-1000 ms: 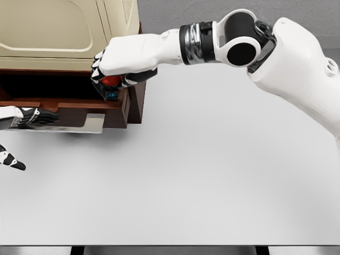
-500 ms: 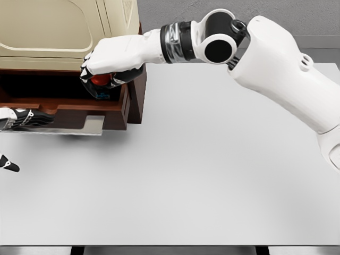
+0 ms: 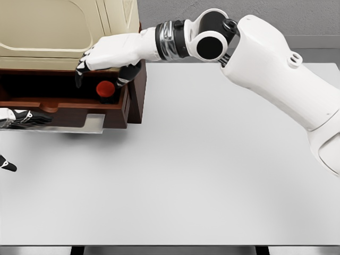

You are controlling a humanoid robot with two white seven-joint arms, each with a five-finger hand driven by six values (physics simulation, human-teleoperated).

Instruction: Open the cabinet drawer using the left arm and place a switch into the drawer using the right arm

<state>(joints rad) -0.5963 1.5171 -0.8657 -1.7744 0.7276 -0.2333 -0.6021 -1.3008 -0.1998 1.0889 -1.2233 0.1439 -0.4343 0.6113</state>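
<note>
The brown cabinet drawer [image 3: 114, 112] stands pulled out at the left, under the cream cabinet body [image 3: 53, 29]. A switch with a red round button [image 3: 105, 89] lies inside the drawer near its right wall. My right hand [image 3: 101, 66] hovers just above the switch with its fingers spread, holding nothing. My left hand [image 3: 24, 118] shows at the left edge, its fingers lying along the drawer's front by the silver handle plate [image 3: 79, 125]. Whether it grips the handle cannot be made out.
The cabinet occupies the back left corner of the white table [image 3: 212, 175]. My right arm [image 3: 265, 58] stretches across the back of the table from the right. A dark fingertip [image 3: 8, 166] shows at the left edge.
My right hand moved left over the drawer, lowered and opened its fingers; the switch left the hand and now lies in the drawer. The left hand slid slightly left.
</note>
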